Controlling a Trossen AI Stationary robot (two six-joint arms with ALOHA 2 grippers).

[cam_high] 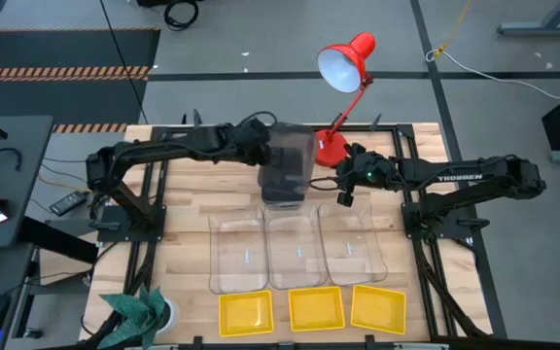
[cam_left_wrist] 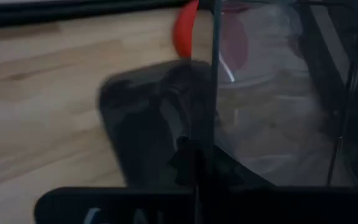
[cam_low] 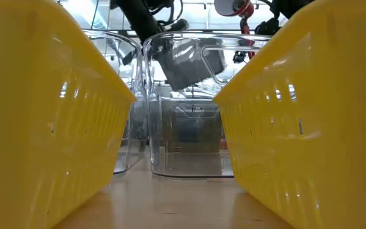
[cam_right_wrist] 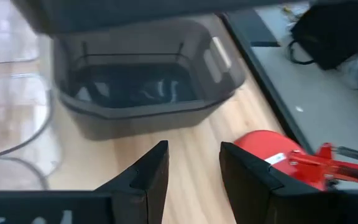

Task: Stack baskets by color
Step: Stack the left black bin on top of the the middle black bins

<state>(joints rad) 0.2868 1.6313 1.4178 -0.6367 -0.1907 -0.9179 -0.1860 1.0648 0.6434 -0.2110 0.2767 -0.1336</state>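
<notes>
My left gripper (cam_high: 263, 148) is shut on a dark grey basket (cam_high: 295, 146) and holds it in the air over another dark grey basket (cam_high: 282, 187), which sits on the table at the far middle. In the low view the lifted basket (cam_low: 189, 63) hangs tilted. My right gripper (cam_right_wrist: 194, 168) stands open and empty just right of the grey baskets, beside the red lamp's base (cam_right_wrist: 278, 155). Three clear baskets (cam_high: 297, 251) stand in a row at mid-table. Three yellow baskets (cam_high: 316, 307) line the near edge. My left gripper pinches the lifted basket's thin wall (cam_left_wrist: 213, 118) at its left end, with one finger on each face of the wall. The fingers come from the table's left, slanting down. The basket hangs tilted, clear of the grey basket (cam_left_wrist: 138, 124) below.
The red desk lamp (cam_high: 343, 63) stands at the far edge, its base (cam_high: 331, 151) close to both grippers. A green paper plant (cam_high: 144, 311) sits at the near left corner. Bare wood lies left of the clear baskets and at the far left.
</notes>
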